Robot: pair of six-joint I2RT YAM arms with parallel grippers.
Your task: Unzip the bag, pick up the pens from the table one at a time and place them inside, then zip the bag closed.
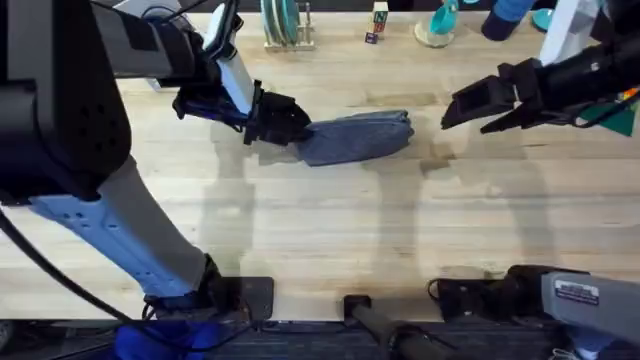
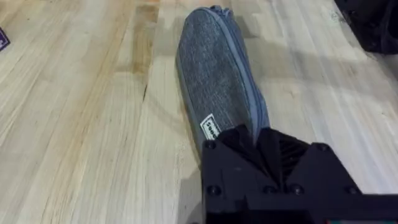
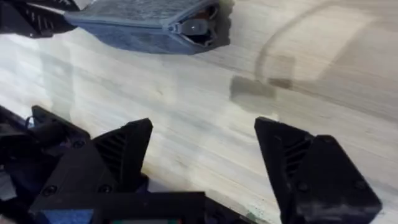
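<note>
Left pincer (image 1: 285, 122), black, closed on the near end of the oblong blue-grey fabric pouch (image 1: 358, 137), evidently to anchor it against the pull of a zipper. Pouch lying flat on the light wooden plank bench (image 1: 330, 230), long axis running left to right, zipper seam along its front edge, small white label (image 2: 209, 128) close to the clamped end in the left wrist view. Zipper pull (image 3: 194, 27) seen at the far, free end in the right wrist view, the slider apparently home, so the bag probably closed. Right pincer (image 1: 462, 112) hovering just beside that free end, apart from it, fingers (image 3: 127, 149) spread wide and holding nothing, aimed toward the pull as though lined up to take it. Which step this belongs to, opening or final closing, impossible to judge from these views.
</note>
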